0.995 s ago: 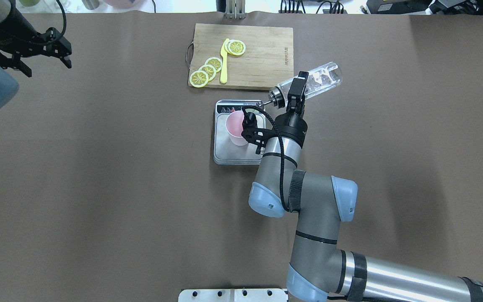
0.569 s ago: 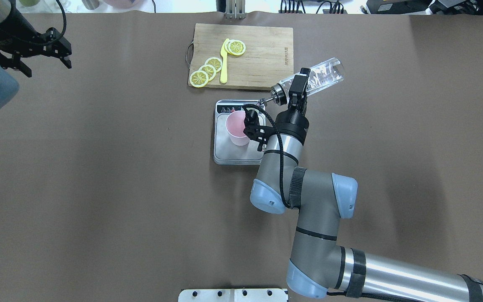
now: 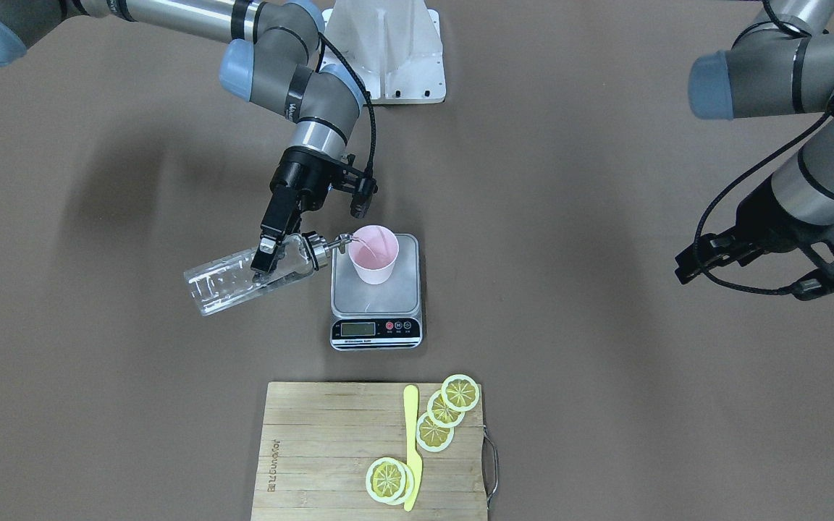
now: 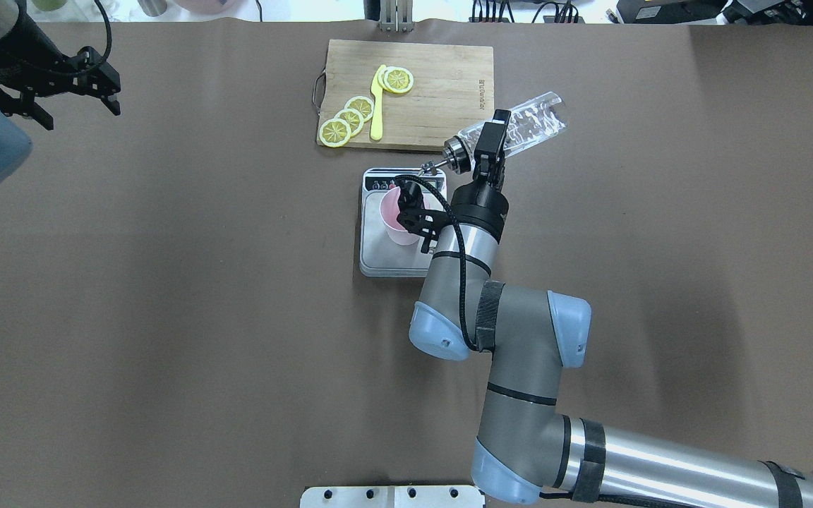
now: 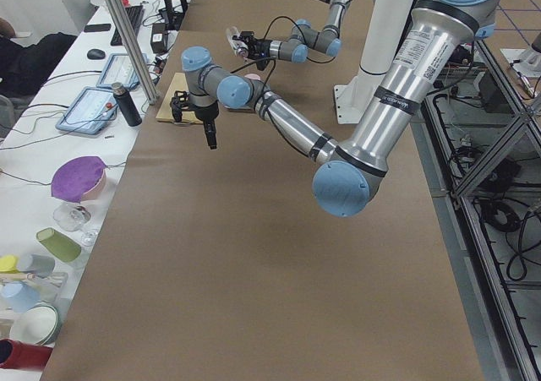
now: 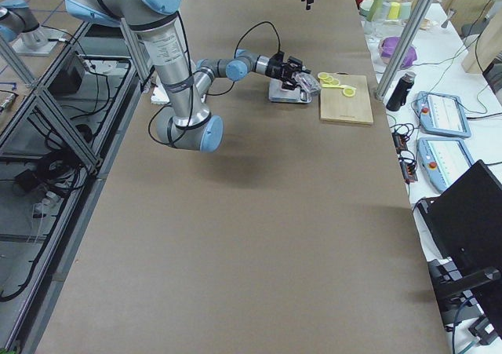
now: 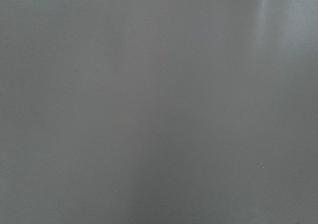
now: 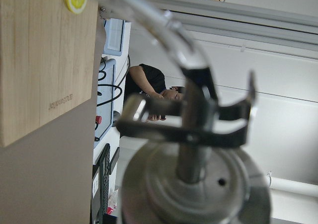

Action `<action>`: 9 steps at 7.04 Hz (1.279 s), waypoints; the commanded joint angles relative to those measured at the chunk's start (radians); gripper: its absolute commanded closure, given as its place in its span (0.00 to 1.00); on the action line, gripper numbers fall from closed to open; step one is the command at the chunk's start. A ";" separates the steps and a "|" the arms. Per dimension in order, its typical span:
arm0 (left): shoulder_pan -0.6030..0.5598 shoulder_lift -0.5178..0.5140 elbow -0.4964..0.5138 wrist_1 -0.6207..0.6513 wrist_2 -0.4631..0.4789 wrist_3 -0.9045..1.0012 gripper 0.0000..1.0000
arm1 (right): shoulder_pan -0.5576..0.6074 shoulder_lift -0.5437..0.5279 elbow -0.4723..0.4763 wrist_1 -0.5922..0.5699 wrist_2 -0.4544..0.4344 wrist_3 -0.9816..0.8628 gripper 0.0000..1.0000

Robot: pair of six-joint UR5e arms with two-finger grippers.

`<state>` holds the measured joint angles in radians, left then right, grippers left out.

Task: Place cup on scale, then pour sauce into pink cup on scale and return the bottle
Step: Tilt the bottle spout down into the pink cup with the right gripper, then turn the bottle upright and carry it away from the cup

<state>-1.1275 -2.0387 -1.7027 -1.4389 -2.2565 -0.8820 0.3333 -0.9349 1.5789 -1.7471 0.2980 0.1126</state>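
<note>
On the matte brown paper-covered table (image 3: 605, 217), seen from the operators' side, a small clear glass bottle (image 3: 232, 281) is held in the air just left of the scale. It is tipped close to level, with its base out to the left. The bottle is clamped near the neck between the two black fingers of the right gripper (image 3: 266, 259). Clear, colourless sauce (image 3: 211, 288) can be made out through the ribbed glass. The shiny silver metal pourer cap (image 3: 319, 248) is pointed right, its thin spout reaching the rim of the small pale pink tapered cup (image 3: 374, 255). A thin clear stream is running from the spout into the cup.

The one smooth-walled cup is stood upright on the grey steel platform of the flat rectangular kitchen scale (image 3: 348, 298), on the half away from the black front strip with its LCD and red buttons.

Nearer the camera, one rectangular wooden cutting board (image 3: 330, 449) with a metal handle is laid flat. On it lies one slim yellow plastic knife (image 3: 411, 449) among round yellow lemon slices (image 3: 434, 432). Four slices are plainly countable, and the edge of a fifth shows under one of them.

At the far right, the black left gripper (image 3: 822, 268) is hung above bare paper, well apart from everything else — its fingers are spread.
</note>
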 commanded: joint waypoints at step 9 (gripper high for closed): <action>-0.006 -0.014 -0.006 0.005 0.002 -0.003 0.01 | 0.227 -0.232 0.216 0.396 0.723 0.655 1.00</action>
<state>-1.1336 -2.0476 -1.7049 -1.4365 -2.2552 -0.8850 0.5399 -1.1130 1.7658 -1.3557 0.9554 0.6217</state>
